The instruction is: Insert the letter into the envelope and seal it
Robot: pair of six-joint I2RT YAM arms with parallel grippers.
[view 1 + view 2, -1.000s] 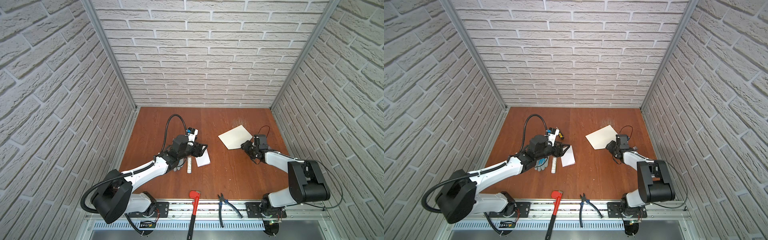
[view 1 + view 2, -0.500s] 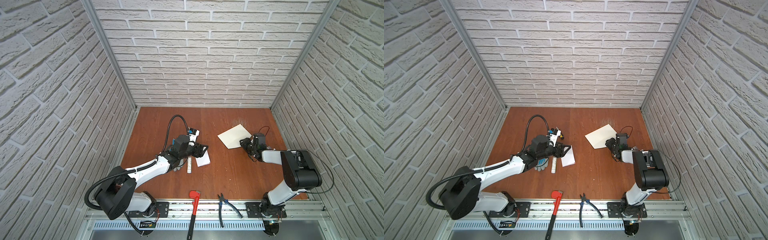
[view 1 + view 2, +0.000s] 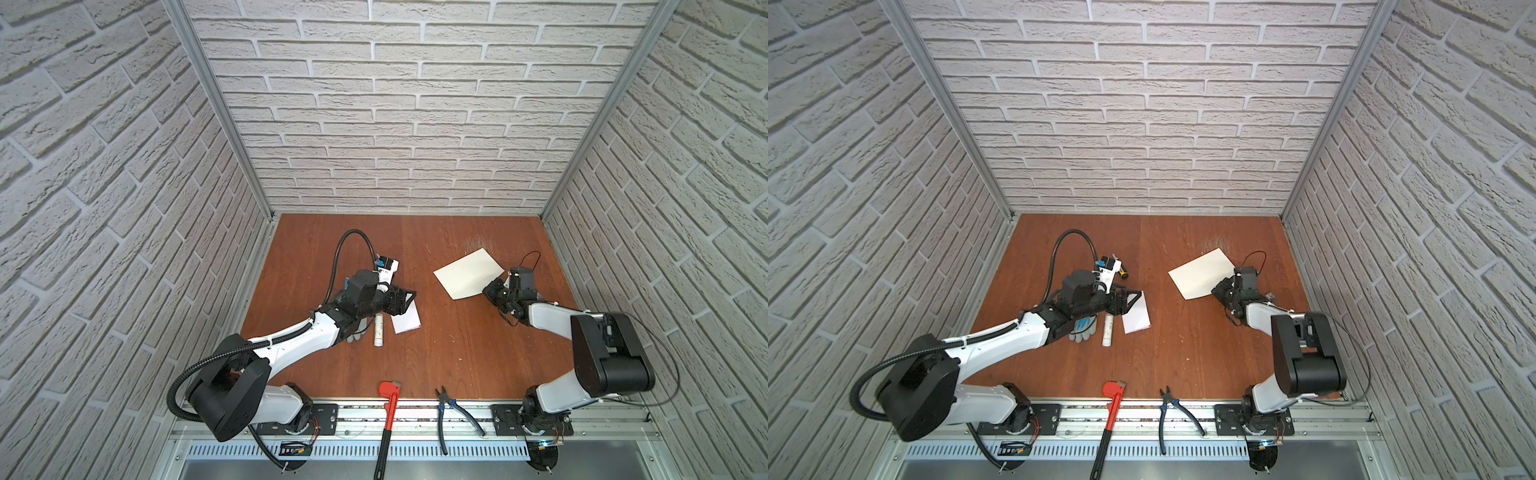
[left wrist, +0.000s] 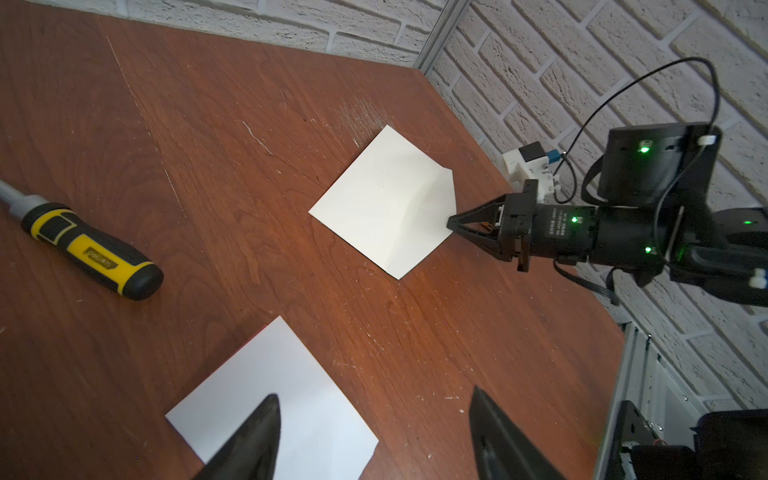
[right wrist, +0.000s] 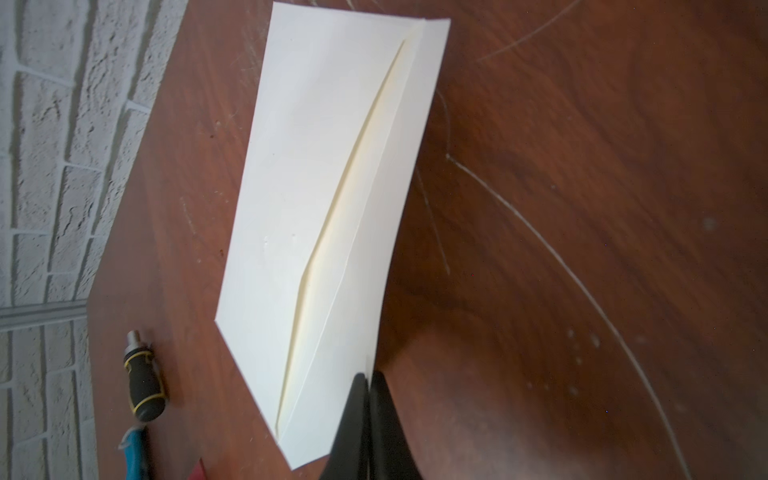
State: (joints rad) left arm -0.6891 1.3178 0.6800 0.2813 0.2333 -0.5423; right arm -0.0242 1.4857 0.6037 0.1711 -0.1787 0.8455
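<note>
Pale moulded brick walls (image 3: 415,124) box in a reddish-brown wood-grain worktop (image 3: 457,353) scuffed with fine pale scratches. In both top views the envelope (image 3: 467,274), a smooth cream rectangle, lies flat-looking toward the far right. The letter (image 3: 406,322) lies left of centre, well apart from it, with a plain white face up.

Only the right wrist view shows the flap opened out from the envelope (image 5: 324,208), its fold a long slanting crease. It also shows the right pincer (image 5: 368,386) clenched on the paper's near edge. The left wrist view shows that edge bowed up a little where the black tips bite, and a thin red line along one side of the letter (image 4: 282,399).

The left pincer (image 4: 374,392) is spread wide above the letter, grasping nothing. A yellow-and-black screwdriver (image 4: 89,253) lies near the letter. The top views alone show a red pipe wrench (image 3: 388,399) and blue-handled pliers (image 3: 453,411) at the front edge.
</note>
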